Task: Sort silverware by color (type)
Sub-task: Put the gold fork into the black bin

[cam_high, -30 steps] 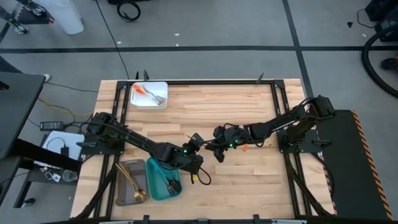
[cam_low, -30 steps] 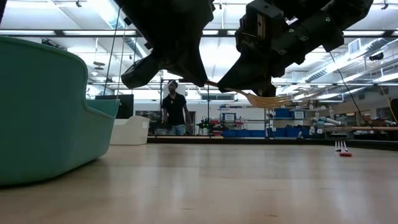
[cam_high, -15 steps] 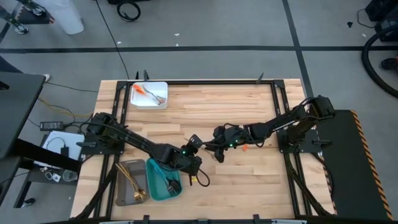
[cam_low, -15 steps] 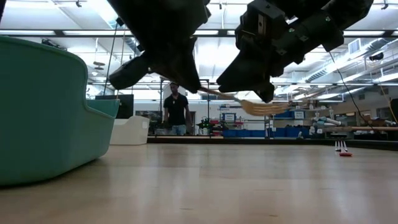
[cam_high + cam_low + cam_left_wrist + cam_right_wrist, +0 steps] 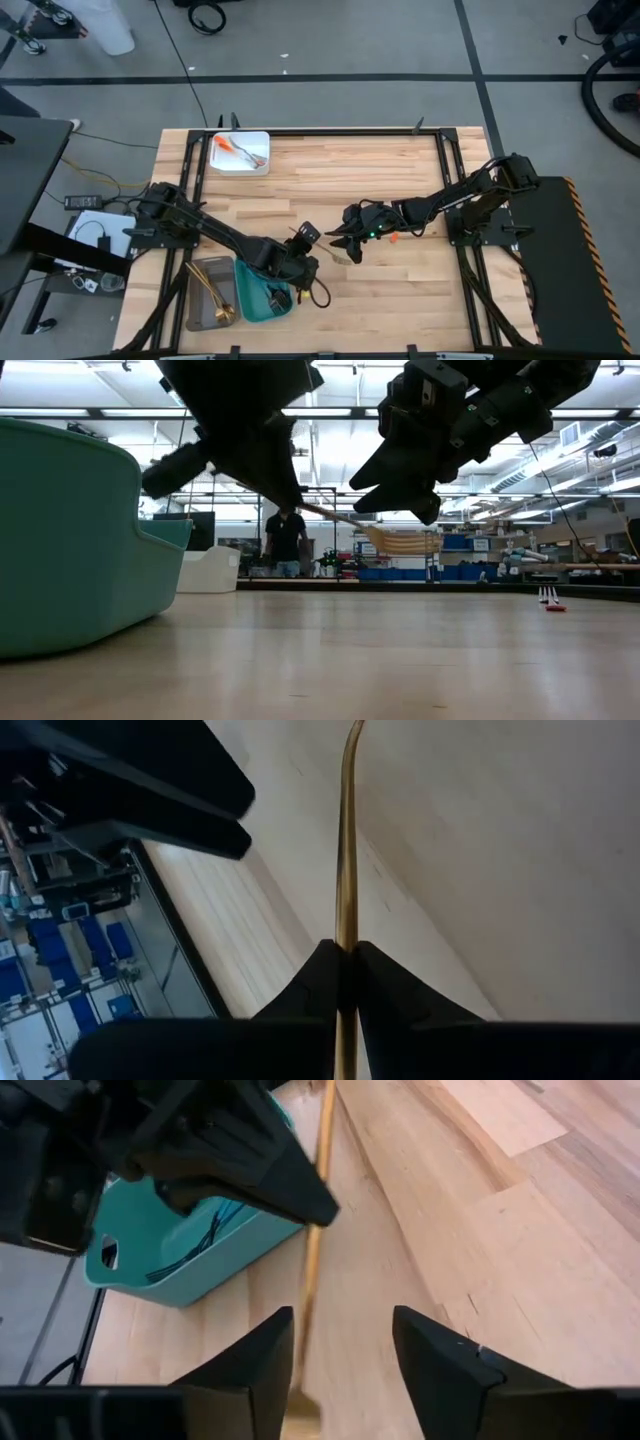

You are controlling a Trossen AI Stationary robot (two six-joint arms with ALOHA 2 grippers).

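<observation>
A gold fork [image 5: 385,535] hangs above the bare wood at the table's middle. My left gripper [image 5: 345,952] is shut on its handle, just right of the teal tray [image 5: 258,290]. My right gripper [image 5: 345,1335] is open, with one finger on each side of the fork's head end [image 5: 300,1408]. In the low view the fork's head [image 5: 400,542] shows below my right gripper [image 5: 400,500], and I see no touch there. An orange piece of silverware [image 5: 393,238] lies on the wood under my right arm. My left gripper pinches the gold fork's handle [image 5: 345,935] between its two fingertips [image 5: 322,965]. The handle runs crosswise between the fingertips, across them. The fork is lifted clear of the table and slants down toward its head [image 5: 400,542].
The teal tray [image 5: 190,1245] holds dark and teal silverware. A grey tray [image 5: 208,295] with gold pieces stands left of it. A white tray [image 5: 242,152] with orange pieces stands at the far left. A person [image 5: 285,540] stands beyond the table.
My right gripper has opened and let go of the gold fork. My left gripper has carried the fork by its handle toward the table's left and near edges, closer to the teal tray. The fork's head has sunk, so the fork now slants down.
</observation>
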